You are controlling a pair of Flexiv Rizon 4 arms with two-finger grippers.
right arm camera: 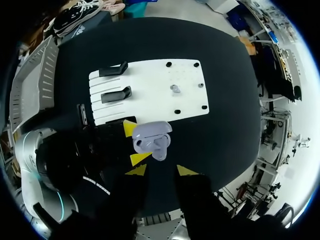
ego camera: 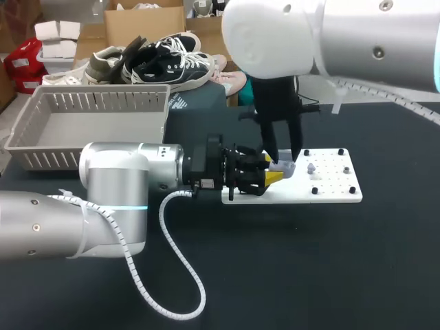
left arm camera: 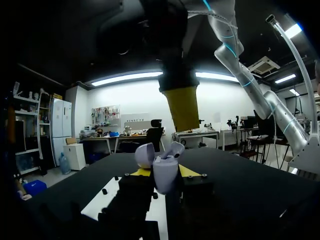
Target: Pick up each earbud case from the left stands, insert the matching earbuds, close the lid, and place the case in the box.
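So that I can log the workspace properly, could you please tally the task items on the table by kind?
Earbud case, open, held in the left end effector: 1
Earbud seen lying on the board: 1
Empty black stands: 2
White board: 1
Grey box: 1
Total: 6

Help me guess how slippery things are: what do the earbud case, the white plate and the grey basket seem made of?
Earbud case: probably hard plastic, pale lavender, satin; smooth rounded shell with soft highlights.
White plate: rigid plastic or painted board, can't tell which; flat, matte, with rows of small holes.
Grey basket: moulded plastic, matte; thin slatted walls.
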